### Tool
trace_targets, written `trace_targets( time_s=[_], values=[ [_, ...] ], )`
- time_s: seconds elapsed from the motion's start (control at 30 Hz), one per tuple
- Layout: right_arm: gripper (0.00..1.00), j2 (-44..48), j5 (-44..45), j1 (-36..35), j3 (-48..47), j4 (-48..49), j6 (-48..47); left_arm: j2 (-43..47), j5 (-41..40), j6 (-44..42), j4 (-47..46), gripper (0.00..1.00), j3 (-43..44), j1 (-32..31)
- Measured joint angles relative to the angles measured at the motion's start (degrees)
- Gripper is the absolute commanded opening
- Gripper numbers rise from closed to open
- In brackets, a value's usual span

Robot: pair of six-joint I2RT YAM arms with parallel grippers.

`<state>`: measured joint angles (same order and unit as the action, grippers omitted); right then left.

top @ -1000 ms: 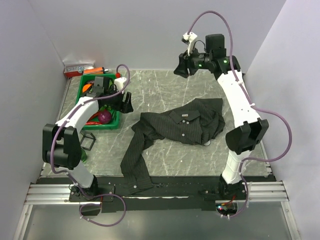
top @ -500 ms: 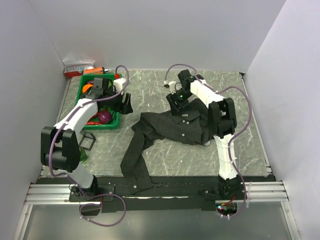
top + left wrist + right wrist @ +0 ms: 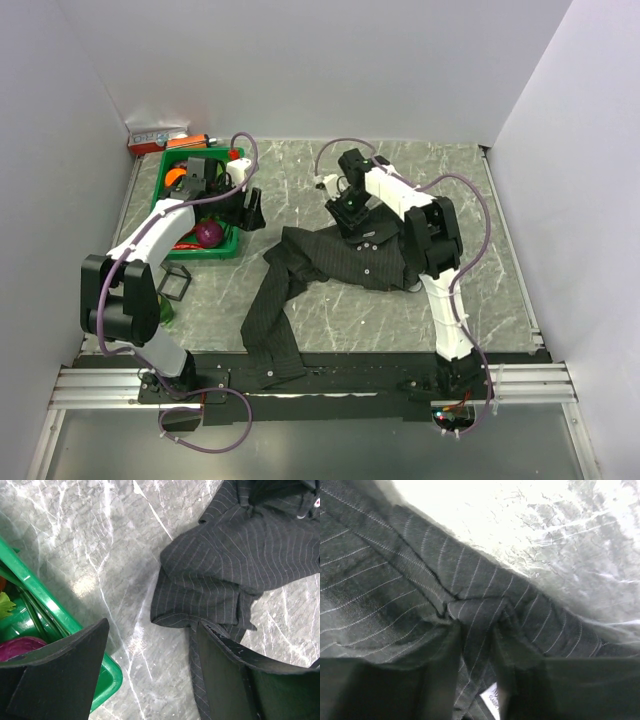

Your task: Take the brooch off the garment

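Note:
The garment is a dark pinstriped shirt lying crumpled in the middle of the table, one sleeve trailing toward the near edge. My right gripper is down on its collar. In the right wrist view the jaws stand narrow with a fold of the pinstriped cloth pinched between them, above a white label. My left gripper is open and empty over bare table, beside the shirt's shoulder. A tiny red speck at the shirt's edge may be the brooch; it does not show elsewhere.
A green basket with a purple vegetable and other items stands at the left, its corner under my left finger. A red and white box lies at the back left. A small black frame lies near the left arm.
My right arm has swung down from high at the back right onto the shirt's collar and closed on a fold. The left arm has barely moved.

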<state>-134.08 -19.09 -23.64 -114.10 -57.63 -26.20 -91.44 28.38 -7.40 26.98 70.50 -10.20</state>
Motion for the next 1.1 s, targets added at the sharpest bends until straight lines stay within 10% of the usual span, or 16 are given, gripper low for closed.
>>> trace_targets(
  time_s=[0.2,0.77,1.1],
  values=[
    [0.0,0.2,4.2,-1.0,0.0,0.2,-0.6,-0.3,0.0,0.0,0.3,0.76,0.2,0.0],
    [0.0,36.7,-0.9,1.9,-12.9,17.0,1.8,-2.1,0.0,-0.5,-1.4,0.76,5.6,0.0],
    [0.0,41.6,6.2,11.4,-19.7,31.5,4.9,-2.9,1.4,-0.4,-5.5,0.76,7.1,0.0]
  ],
)
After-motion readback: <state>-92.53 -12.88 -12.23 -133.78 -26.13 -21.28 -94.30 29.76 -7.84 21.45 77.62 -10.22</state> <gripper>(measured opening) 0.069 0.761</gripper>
